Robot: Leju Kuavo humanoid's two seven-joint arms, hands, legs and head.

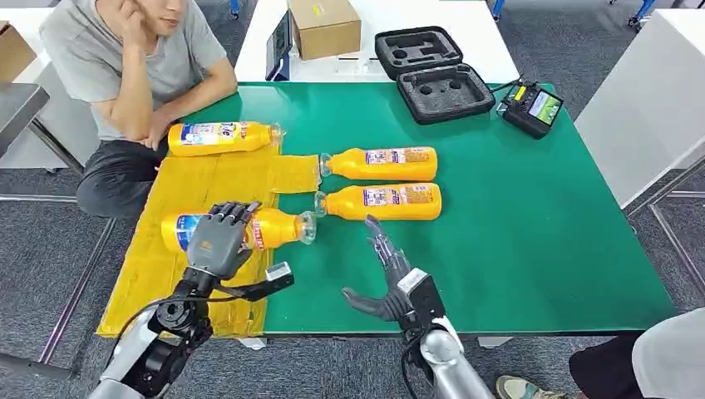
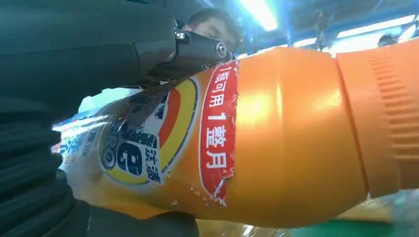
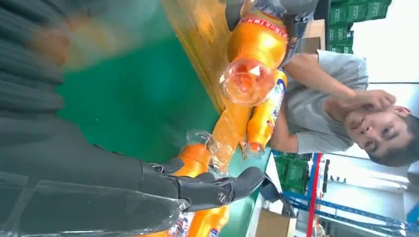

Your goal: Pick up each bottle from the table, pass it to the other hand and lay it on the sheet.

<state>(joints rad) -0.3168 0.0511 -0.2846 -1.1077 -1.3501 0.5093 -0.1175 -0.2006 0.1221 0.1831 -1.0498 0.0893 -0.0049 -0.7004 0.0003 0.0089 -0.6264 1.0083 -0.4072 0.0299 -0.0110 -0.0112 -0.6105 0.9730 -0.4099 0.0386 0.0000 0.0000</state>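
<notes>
Four orange bottles lie sideways — two on the yellow sheet, two on green table

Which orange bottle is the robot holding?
The bottle nearest the robot, over the yellow sheet: the left hand grips its body. The other three lie untouched, farther away.

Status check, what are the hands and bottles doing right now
Left hand grips a bottle over the sheet. Right hand open. Two bottles on the table, nothing blocking.
</notes>
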